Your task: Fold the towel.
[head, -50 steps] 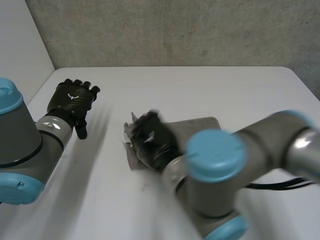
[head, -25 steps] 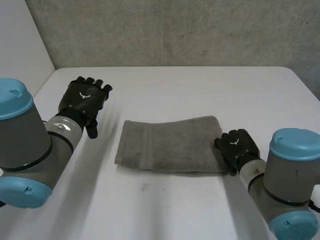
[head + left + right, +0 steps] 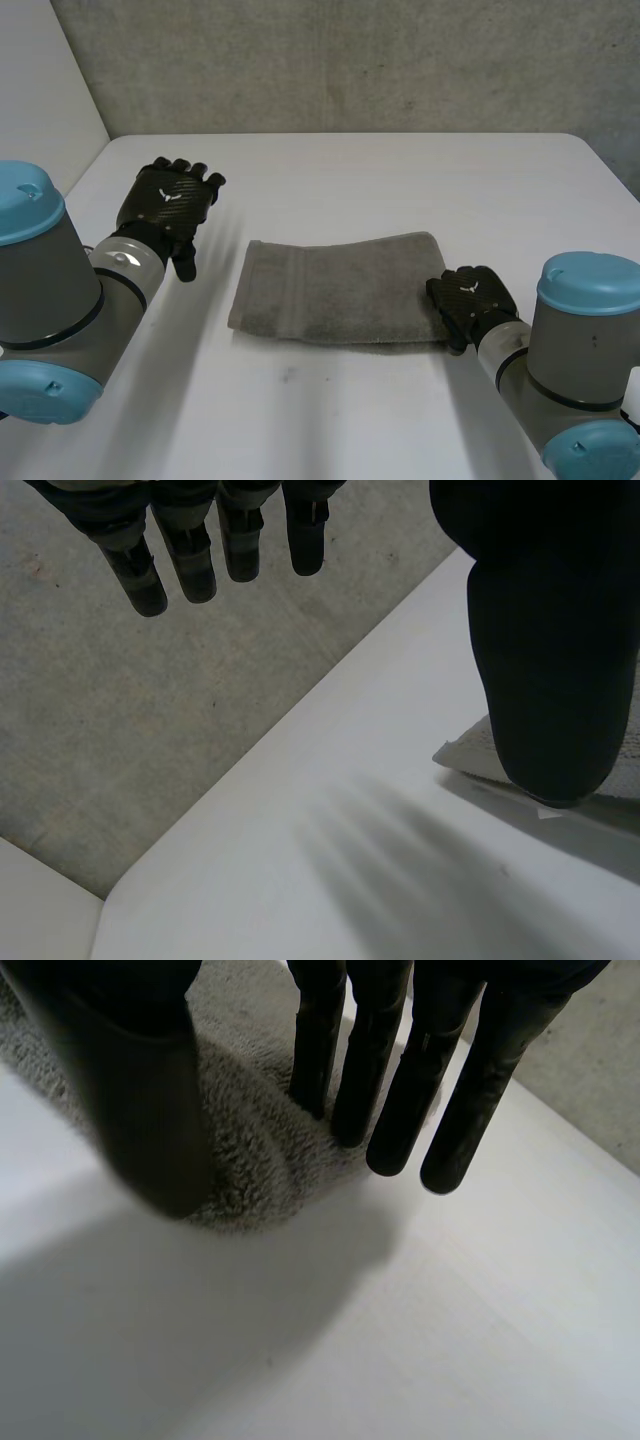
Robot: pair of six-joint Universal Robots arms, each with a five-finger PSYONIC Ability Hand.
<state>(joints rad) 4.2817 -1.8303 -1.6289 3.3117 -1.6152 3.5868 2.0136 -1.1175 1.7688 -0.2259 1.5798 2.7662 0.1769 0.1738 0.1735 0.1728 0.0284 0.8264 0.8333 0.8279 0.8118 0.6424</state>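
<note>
A grey towel [image 3: 340, 290] lies folded flat in the middle of the white table [image 3: 400, 180]. My right hand [image 3: 470, 295] sits at its right end, near the front corner. In the right wrist view the thumb [image 3: 150, 1090] and the straight fingers [image 3: 385, 1090] touch the towel [image 3: 260, 1150]. A low hump of cloth lies in the gap between them, and they stand apart. My left hand [image 3: 170, 200] hovers open to the left of the towel, apart from it. In the left wrist view its fingers [image 3: 190, 560] are straight, and a towel corner [image 3: 470, 755] shows beside its thumb.
A grey wall [image 3: 350, 60] runs along the table's far edge, and a white panel [image 3: 40, 90] stands at the far left. Bare tabletop lies in front of the towel and behind it.
My right arm swung from the towel's left end to its right end, and the towel now lies flat. The right hand's fingers have drawn closer together. The left hand shifted slightly right.
</note>
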